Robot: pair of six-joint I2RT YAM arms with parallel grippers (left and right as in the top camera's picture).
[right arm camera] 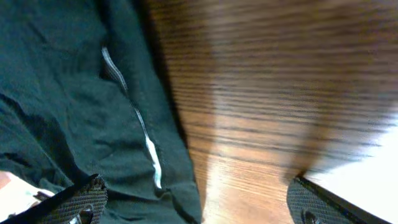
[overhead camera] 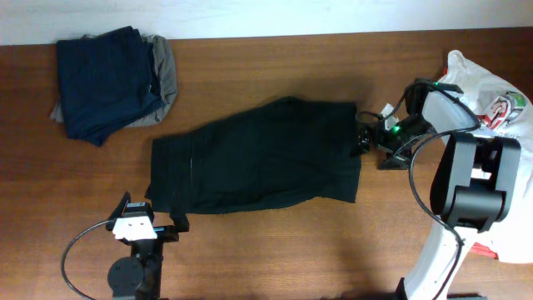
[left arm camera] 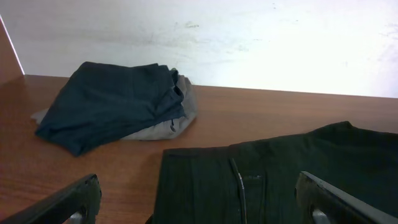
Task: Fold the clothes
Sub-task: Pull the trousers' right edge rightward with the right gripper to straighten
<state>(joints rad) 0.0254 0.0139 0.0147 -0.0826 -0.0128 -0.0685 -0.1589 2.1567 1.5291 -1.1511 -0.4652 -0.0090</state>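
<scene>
A dark green-black garment [overhead camera: 258, 158] lies spread out across the middle of the table. It also shows in the left wrist view [left arm camera: 280, 180] and in the right wrist view [right arm camera: 81, 106]. My left gripper [overhead camera: 158, 223] is open and empty at the garment's lower left corner, its fingers well above the table. My right gripper [overhead camera: 364, 137] is open at the garment's right edge, above the cloth's border and bare wood [right arm camera: 196, 205].
A stack of folded clothes, dark navy [overhead camera: 104, 79] over grey [overhead camera: 165, 71], sits at the back left; it shows in the left wrist view [left arm camera: 112, 102] too. A white plastic bag [overhead camera: 491, 104] lies at the right edge, beside the right arm.
</scene>
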